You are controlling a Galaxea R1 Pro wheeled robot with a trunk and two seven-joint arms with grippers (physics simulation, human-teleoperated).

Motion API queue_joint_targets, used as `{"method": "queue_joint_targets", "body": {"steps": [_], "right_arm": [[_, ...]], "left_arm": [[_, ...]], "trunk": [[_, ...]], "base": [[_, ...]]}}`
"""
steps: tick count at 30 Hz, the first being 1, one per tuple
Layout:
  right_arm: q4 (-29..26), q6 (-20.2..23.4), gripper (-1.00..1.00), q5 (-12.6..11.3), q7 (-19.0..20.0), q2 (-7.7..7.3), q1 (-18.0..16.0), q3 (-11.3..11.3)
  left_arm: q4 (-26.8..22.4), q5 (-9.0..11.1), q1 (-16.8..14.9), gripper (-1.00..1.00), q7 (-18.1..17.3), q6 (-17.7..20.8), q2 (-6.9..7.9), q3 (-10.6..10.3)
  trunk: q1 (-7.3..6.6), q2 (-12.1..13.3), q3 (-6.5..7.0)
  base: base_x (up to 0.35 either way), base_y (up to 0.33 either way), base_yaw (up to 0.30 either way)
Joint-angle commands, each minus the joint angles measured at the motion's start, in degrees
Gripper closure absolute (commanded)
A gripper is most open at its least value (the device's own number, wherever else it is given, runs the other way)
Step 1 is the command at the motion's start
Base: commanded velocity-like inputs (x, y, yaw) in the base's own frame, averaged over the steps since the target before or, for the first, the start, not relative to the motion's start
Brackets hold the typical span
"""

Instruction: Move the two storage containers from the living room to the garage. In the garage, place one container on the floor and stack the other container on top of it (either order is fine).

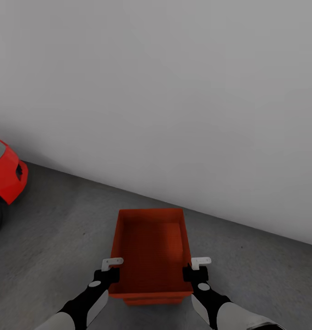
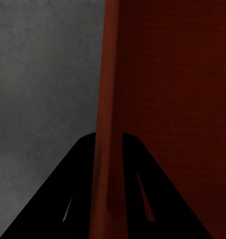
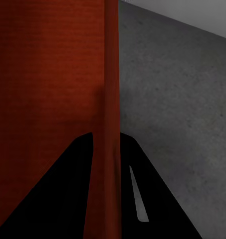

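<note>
A plain white-grey wall [image 1: 174,91] rises behind, with a red car's [image 1: 4,176] nose at the left edge.

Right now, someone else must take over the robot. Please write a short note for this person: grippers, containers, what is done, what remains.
Left gripper: shut on the left wall of the orange container.
Right gripper: shut on its right wall.
The container is in the garage, over the grey concrete floor, near the white wall; the red car stands at the left. A second orange edge shows just beneath it.
Left: check it is seated, open both grippers.
</note>
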Motion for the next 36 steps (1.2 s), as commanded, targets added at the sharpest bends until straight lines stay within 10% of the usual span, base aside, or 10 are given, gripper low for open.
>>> {"method": "queue_joint_targets", "body": {"steps": [1,36], "right_arm": [[0.25,-0.34,1.0,-1.3,-2.36,0.01,-0.02,-1.82],[0.25,-0.34,1.0,-1.3,-2.36,0.01,-0.02,-1.82]], "left_arm": [[-0.27,-0.61,-0.07,1.0,2.14,-0.6,-0.31,0.54],[-0.19,-0.17,-0.07,1.0,2.16,-0.62,-0.35,0.94]], "trunk": [[0.02,-0.04,-0.06],[1.34,-2.45,-1.13]], "base": [[0.084,0.0,0.0],[0.006,0.0,0.0]]}}
